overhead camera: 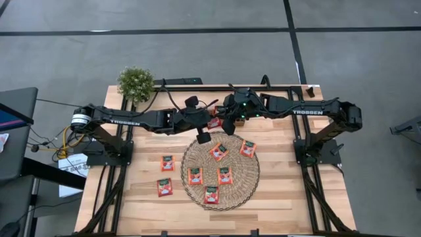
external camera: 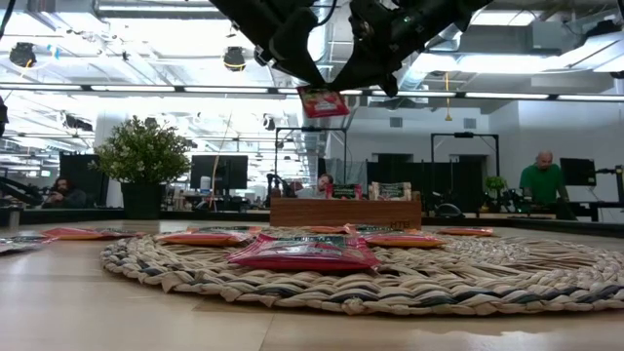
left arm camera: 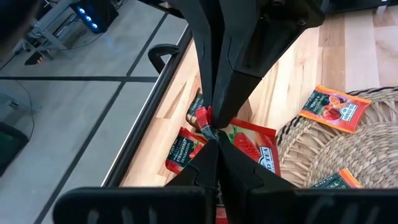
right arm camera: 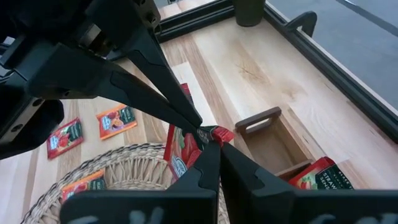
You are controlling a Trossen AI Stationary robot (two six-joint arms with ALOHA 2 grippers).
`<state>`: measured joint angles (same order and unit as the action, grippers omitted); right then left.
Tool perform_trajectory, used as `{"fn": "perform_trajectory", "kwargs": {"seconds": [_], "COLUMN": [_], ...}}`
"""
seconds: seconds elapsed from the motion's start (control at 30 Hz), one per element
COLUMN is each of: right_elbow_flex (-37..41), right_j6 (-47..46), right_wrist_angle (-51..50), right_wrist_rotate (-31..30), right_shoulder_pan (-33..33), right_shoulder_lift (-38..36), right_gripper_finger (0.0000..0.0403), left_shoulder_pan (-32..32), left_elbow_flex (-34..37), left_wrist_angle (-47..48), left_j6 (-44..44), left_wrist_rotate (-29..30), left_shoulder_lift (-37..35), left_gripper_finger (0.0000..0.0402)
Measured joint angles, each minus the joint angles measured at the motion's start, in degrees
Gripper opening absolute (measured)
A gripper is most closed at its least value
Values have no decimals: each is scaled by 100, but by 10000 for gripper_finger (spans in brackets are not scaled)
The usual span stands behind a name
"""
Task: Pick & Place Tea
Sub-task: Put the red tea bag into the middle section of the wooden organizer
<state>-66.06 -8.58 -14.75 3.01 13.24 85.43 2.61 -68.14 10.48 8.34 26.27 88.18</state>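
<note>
Both pincers meet over the far middle of the bench (overhead camera: 329,204), pinching the same red tea sachet (external camera: 323,101) between them, well above the wood. The left pincer (left arm camera: 210,132) is clenched on one corner of it and the right pincer (right arm camera: 208,135) is clenched on that same corner from the other side, so the fingertips nearly touch. The sachet is a small flat square, red, with strawberry art and a white-and-green centre mark. It hangs tilted from the gripped top corner, its flat face roughly upright; being square, it has no clear long axis.

Below the pincers sits a brown wooden tray (right arm camera: 273,140) with open compartments, just beyond the round woven mat (overhead camera: 250,181). A second sachet (right arm camera: 320,177) lies in the tray, another sachet (left arm camera: 183,151) leans at its edge, and how many more are inside I cannot tell, since the arms cover most of it from above.

On the mat five red-orange sachets lie flat, for instance the one nearest the front (overhead camera: 211,194) and the one near the right rim (overhead camera: 247,148), each turned at its own angle. Two more lie on bare wood left of the mat, one (overhead camera: 168,162) and another (overhead camera: 164,187). A small potted plant (overhead camera: 136,83) stands at the far left corner. Some of the print on the sachets is too small to read.
</note>
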Motion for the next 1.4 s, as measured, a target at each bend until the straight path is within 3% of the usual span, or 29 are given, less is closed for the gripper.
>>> {"fn": "perform_trajectory", "kwargs": {"seconds": [1.0, 1.23, 1.4], "right_elbow_flex": [2, 2, 2], "right_j6": [-21, 5, 151], "right_wrist_angle": [21, 21, 27], "right_wrist_rotate": [-31, 80, 298], "right_shoulder_pan": [5, 3, 6], "right_shoulder_lift": [0, 0, 0], "right_gripper_finger": [0, 3, 27], "left_shoulder_pan": [0, 0, -2], "left_elbow_flex": [0, 0, 0], "left_wrist_angle": [-9, -4, -4], "left_j6": [-173, -177, -177], "left_wrist_rotate": [180, -182, -241], "left_shoulder_lift": [-4, -4, -4], "left_gripper_finger": [0, 0, 0]}}
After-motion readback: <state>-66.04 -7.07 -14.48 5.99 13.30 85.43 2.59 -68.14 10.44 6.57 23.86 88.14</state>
